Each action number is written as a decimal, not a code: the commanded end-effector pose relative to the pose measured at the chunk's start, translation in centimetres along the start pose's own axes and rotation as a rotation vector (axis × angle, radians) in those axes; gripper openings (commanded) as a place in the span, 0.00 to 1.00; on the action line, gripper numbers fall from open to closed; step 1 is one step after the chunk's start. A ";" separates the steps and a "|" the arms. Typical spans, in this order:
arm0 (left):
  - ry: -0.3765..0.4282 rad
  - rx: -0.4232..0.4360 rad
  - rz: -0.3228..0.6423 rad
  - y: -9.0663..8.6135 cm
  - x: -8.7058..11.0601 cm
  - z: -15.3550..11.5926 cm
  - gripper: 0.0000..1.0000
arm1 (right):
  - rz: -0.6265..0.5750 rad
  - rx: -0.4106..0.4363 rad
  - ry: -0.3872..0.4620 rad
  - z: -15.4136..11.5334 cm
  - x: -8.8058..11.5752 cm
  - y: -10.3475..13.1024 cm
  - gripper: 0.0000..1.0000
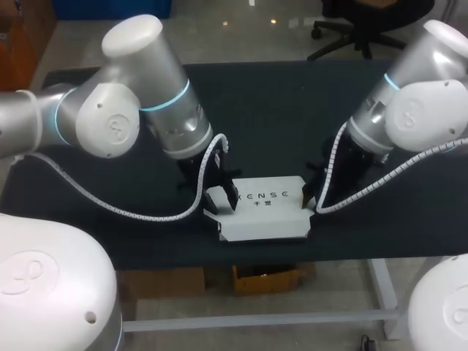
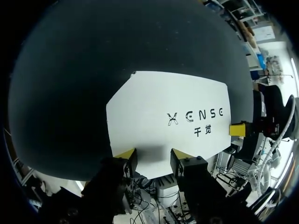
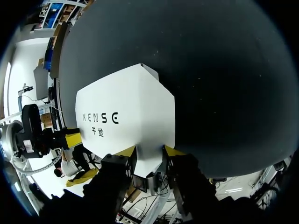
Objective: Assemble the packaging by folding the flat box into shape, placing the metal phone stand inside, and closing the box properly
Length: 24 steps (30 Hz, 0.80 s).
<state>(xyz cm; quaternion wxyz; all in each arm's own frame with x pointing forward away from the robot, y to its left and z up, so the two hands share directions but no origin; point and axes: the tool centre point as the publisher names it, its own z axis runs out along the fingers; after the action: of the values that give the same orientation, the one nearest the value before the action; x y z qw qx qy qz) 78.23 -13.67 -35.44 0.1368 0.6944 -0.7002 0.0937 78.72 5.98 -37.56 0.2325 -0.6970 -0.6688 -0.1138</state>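
While our left gripper (image 2: 153, 157) stood part shut, its yellow tips apart and white card showing through the gap, it clasped the card and sat over the left end of the partly folded box (image 2: 163, 116). Our right gripper (image 3: 148, 150) sat at the opposite end. It was released, with the card's end showing between its tips rather than pinched by them. Between the two, the box stood partly folded with its printed face up, near the front edge of the black table (image 1: 278, 110), small tabs showing at its ends. By our reading the task was begun: the front wall was folded down, and the metal phone stand was nowhere in view. The rest of the folding, the loading and the closing were all left to do.
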 end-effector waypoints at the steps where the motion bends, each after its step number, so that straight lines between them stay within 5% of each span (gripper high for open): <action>1: 0.004 0.014 0.004 0.5 0.0 0.0 0.47 | -0.003 -0.014 0.004 0.0 -0.1 -0.4 0.34; 24: 0.052 0.049 -0.016 0.5 -0.9 0.9 0.46 | -0.028 -0.056 0.047 0.3 -0.6 -0.4 0.36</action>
<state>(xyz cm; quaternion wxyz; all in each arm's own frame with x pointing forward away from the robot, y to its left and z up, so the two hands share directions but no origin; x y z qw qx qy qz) 78.06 -13.49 -36.13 0.1390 0.7005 -0.6897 0.1199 78.43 5.74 -37.91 0.2257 -0.6917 -0.6696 -0.1494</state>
